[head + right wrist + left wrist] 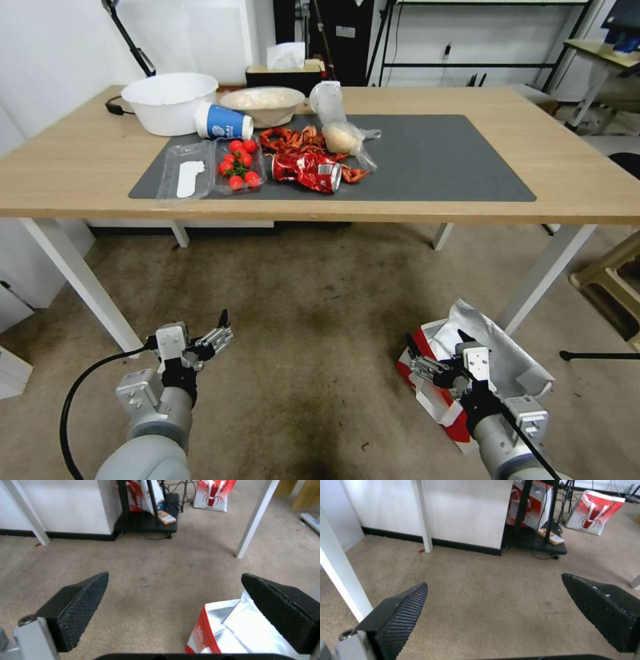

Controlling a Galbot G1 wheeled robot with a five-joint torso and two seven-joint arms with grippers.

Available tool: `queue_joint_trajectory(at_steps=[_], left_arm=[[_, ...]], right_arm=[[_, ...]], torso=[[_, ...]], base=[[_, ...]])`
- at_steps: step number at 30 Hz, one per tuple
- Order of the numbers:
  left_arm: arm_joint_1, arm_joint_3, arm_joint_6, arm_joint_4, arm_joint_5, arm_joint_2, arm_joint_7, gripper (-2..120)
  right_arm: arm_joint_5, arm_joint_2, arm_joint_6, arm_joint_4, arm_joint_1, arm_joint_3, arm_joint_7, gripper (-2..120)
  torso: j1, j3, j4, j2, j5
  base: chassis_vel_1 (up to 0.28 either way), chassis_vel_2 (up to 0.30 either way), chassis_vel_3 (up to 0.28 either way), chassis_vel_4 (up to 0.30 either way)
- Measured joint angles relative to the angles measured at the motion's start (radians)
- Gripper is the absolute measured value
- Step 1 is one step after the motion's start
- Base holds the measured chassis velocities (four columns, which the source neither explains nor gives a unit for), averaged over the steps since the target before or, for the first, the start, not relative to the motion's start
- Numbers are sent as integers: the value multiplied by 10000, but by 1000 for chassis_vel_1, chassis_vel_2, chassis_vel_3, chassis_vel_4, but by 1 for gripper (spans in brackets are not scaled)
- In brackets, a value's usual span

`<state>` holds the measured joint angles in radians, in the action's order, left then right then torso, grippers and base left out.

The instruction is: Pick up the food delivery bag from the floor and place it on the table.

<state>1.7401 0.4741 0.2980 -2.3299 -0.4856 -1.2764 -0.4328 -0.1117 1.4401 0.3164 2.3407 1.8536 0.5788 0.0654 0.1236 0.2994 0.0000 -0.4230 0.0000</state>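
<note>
- The food delivery bag [445, 393] stands on the floor [313, 347], in front of the counter [80, 167] and close to its near right white leg [543, 277]. It is red and white, and its mouth gapes open to show crinkled silver foil lining.
- The right gripper [440, 357] hangs low over the bag, directly above its open mouth. Its jaws are spread wide and hold nothing.
- From the right wrist camera, the bag [233, 630] sits off to one side of the gap: its red side panel lies between the two black textured fingers [80, 605], while the foil lining runs up against the other finger. I cannot tell whether that finger touches the foil.
- The left gripper [220, 330] hovers above bare floor, well apart from the bag. Its jaws are also spread wide and empty.
- The left wrist camera shows bare floor [486, 592] between its jaws.
- On the counter lies a dark grey mat [427, 160] with clutter on its left half: a crushed red drink can [307, 170], a clear tray of cherry tomatoes [239, 165], a blue-and-white paper cup [223, 122] on its side and a clear plastic bag [340, 123].
- Behind these stand a large white bowl [168, 100] and a shallower bowl [262, 103].
</note>
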Motion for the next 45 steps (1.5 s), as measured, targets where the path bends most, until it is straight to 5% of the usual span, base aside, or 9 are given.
queue_joint_trajectory(at_steps=[45], left_arm=[[7,-180,-156,275,250,13,48,100]], right_arm=[[-139,-90,3,51,-18,106,-62,100]], torso=[[-492,-1101,0,1594,0]], base=[[0,0,0,0]])
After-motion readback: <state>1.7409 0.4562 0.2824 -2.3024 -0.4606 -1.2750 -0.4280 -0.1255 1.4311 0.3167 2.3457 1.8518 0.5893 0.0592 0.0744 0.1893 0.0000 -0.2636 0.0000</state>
